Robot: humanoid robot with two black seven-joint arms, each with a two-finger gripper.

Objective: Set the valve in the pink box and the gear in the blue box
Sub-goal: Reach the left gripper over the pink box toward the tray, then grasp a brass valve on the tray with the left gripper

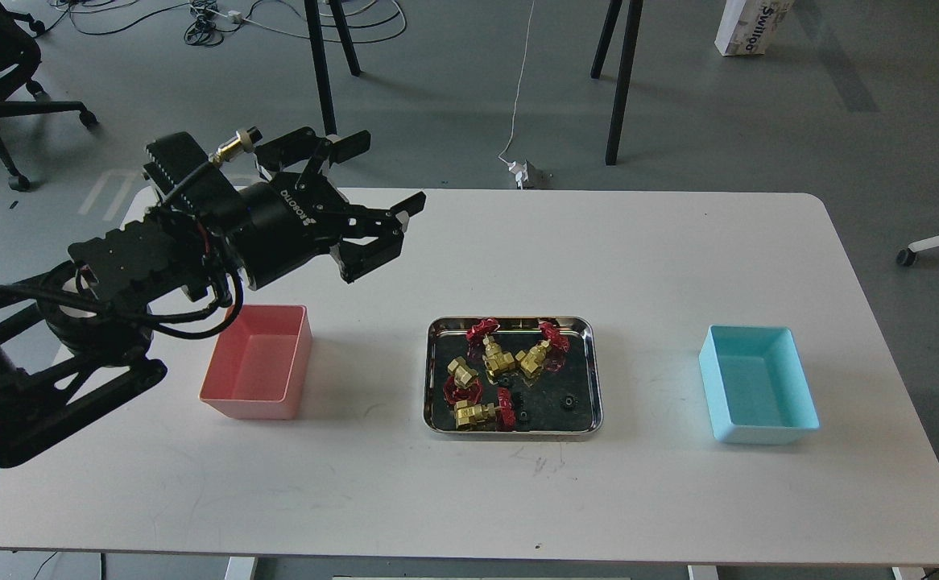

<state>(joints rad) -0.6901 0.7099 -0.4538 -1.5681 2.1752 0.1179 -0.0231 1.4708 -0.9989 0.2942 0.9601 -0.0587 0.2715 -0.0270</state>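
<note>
Head view of our white table (pixel 647 266). Our left gripper (pixel 389 185) hangs above the table's rear left area, behind the pink box (pixel 256 366) and well apart from the steel tray (pixel 594 374). Its jaws stand wide apart and hold nothing: both fingers point to the right and slightly toward the table's far edge. Our right arm does not appear in this view.

The pink box sits at the left of the table, partly overlapped at its rear left corner by our left arm's cables; the part of its interior we can see is bare. The blue box (pixel 759 395) sits at the right, well apart from the tray, its interior likewise bare.

The steel tray lies between the two boxes, near the table's middle. It carries four valves, each with a brass body and red handwheel: one valve (pixel 492 348) at the rear left, a second (pixel 542 350) just beside it at the rear, a third (pixel 461 379) at the left, and a fourth (pixel 477 412) at the front. Several small black gears lie on the tray floor; the clearest gear (pixel 569 401) lies toward the front right, others close to the front valve.
</note>
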